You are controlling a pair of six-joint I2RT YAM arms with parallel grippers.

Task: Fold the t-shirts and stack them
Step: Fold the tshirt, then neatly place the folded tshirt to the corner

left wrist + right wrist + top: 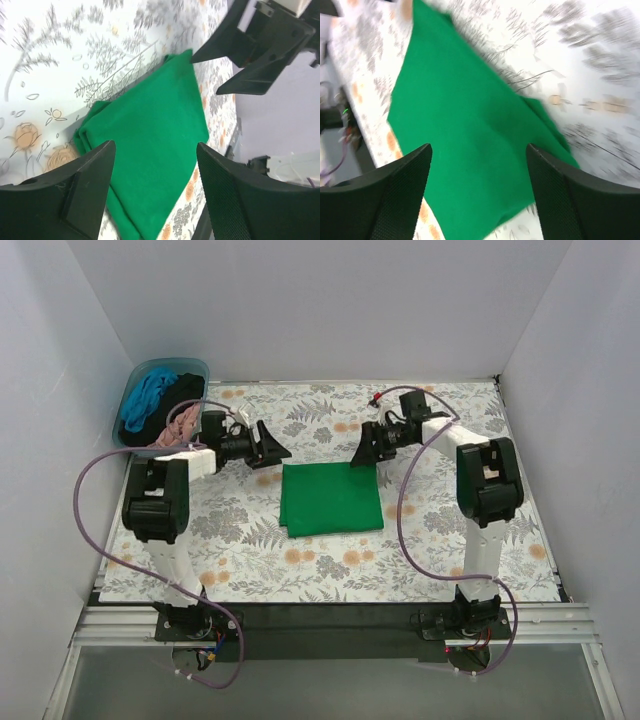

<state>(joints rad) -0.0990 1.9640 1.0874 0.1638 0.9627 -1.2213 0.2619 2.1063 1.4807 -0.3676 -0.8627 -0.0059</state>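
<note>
Green t-shirt (331,499) folded flat; L gripper (275,452) & R gripper (362,452) both wide open, holding nothing.

We note matt cloth in the green t-shirt (331,499), a smooth tablecloth (250,540), and dimpled black plastic on the left gripper (156,147) fingers (225,200).

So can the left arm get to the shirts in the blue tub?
Probably yes. The tub sits open-topped close behind the left gripper, nothing covers the shirts, and its jaws are open and empty, though it points away.
</note>
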